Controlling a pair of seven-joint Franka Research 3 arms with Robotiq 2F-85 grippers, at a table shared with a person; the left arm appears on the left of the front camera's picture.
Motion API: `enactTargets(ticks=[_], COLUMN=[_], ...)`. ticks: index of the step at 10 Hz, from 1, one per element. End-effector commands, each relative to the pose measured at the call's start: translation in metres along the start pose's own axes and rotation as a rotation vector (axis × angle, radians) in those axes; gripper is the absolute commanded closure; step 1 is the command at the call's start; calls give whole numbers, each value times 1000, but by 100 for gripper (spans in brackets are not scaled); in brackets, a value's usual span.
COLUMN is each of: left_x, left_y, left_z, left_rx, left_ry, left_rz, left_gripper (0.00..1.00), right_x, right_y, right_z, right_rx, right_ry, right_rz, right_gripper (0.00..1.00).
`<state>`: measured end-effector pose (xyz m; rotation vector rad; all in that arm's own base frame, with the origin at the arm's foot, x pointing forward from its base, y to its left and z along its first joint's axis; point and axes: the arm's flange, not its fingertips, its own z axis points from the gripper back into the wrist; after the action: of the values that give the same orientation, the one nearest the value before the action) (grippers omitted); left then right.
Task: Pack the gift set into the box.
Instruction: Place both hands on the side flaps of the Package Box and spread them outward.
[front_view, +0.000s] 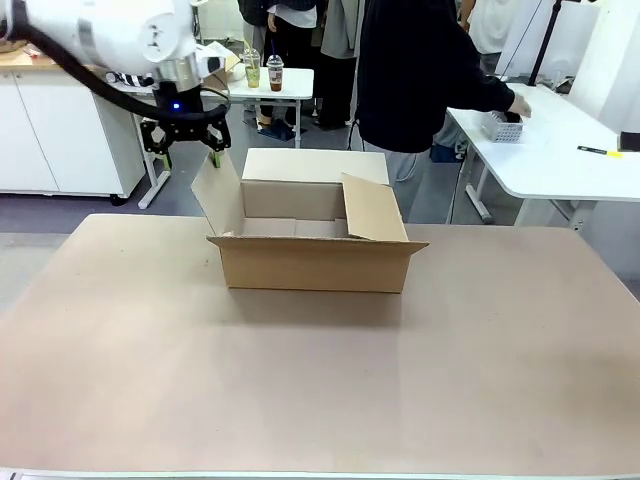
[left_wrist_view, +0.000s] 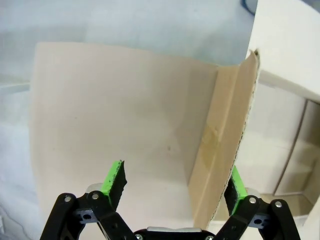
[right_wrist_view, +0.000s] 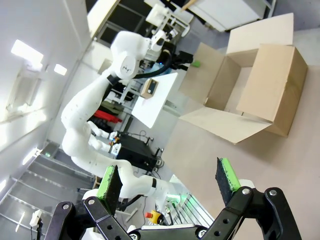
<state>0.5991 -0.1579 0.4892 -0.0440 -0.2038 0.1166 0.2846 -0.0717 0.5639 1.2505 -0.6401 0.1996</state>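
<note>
Worktop (front_view: 320, 400) up front, box (front_view: 312, 262) open at its middle, left fingers (left_wrist_view: 114, 181) astride a flap.

Left fingers hang spread over the top edge of the box's left flap (front_view: 215, 195), which leans outward; in the left wrist view the corrugated edge sits off-centre in the gap, just beside one pad, and I cannot tell whether they touch. Right fingers (right_wrist_view: 109, 187) are spread too, holding nothing, well apart from the box. The likely trouble: closing from here, the nearer pad would meet the flap first and shove it instead of pinching it. Any pull could then drag or tip the unheld box, or crease the flap at its fold. The right flap (front_view: 372, 208) tilts in over the opening and could foul the gift set on its way in.
</note>
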Motion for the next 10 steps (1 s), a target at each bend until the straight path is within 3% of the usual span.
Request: enactTargets(ticks=[1, 3, 8, 9, 10], left_x=[-14, -12, -22, -20, -10], left_y=[32, 48, 105, 104, 92], left_z=[-12, -31, -52, -62, -44], left_rx=[-138, -212, -607, -620, -531], left_ry=[63, 107, 134, 181, 102], left_rz=[-38, -38, -70, -43, -56], left_gripper=[0, 0, 0, 0, 0], right_x=[3, 3, 3, 3, 3], right_y=[0, 0, 0, 0, 0], right_z=[-2, -2, -2, -2, -2], right_rx=[13, 13, 13, 13, 13], right_ry=[-11, -11, -11, -11, -11], right_rz=[27, 27, 27, 27, 27], right_gripper=[0, 0, 0, 0, 0])
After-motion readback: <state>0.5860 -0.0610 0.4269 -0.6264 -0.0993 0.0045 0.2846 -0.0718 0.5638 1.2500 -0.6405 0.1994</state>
